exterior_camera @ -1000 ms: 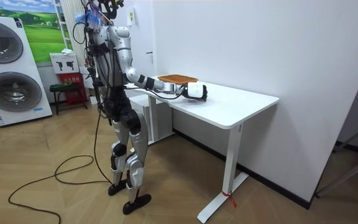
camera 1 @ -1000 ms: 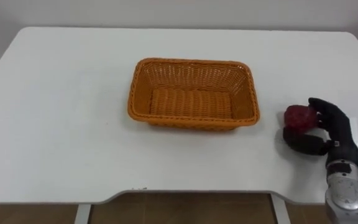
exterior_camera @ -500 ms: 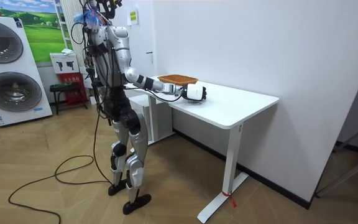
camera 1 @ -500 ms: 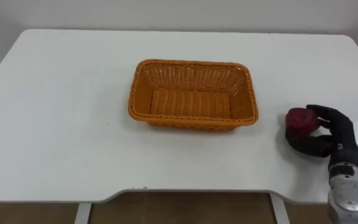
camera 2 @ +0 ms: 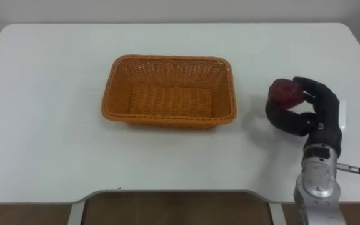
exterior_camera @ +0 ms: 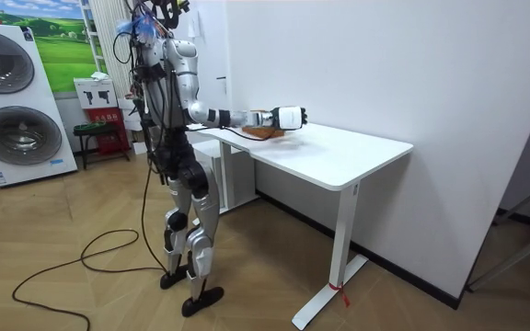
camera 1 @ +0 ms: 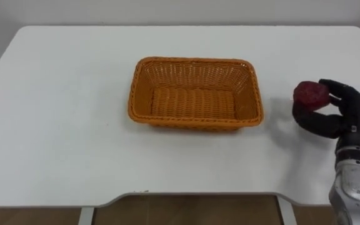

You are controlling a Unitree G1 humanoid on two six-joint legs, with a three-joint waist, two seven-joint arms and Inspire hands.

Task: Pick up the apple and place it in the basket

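A dark red apple (camera 1: pixel 310 94) (camera 2: pixel 285 91) sits in my right hand (camera 1: pixel 337 116) (camera 2: pixel 311 112), whose black fingers and thumb curl round it. The hand holds it lifted above the white table (camera 1: pixel 61 125), to the right of the basket. An empty orange wicker basket (camera 1: pixel 194 94) (camera 2: pixel 169 91) stands in the middle of the table. In the room view I stand at the table's near side with my right arm stretched out and the hand (exterior_camera: pixel 291 117) raised over the tabletop.
The table's front edge (camera 1: pixel 186 195) runs just below the basket, with a notch in the middle. A washing machine (exterior_camera: pixel 17 101) and a small stool (exterior_camera: pixel 88 133) stand behind me by the wall.
My right hand has closed on the apple and lifted it off the table, rising clearly above the tabletop in the room view. The basket has stayed where it was.
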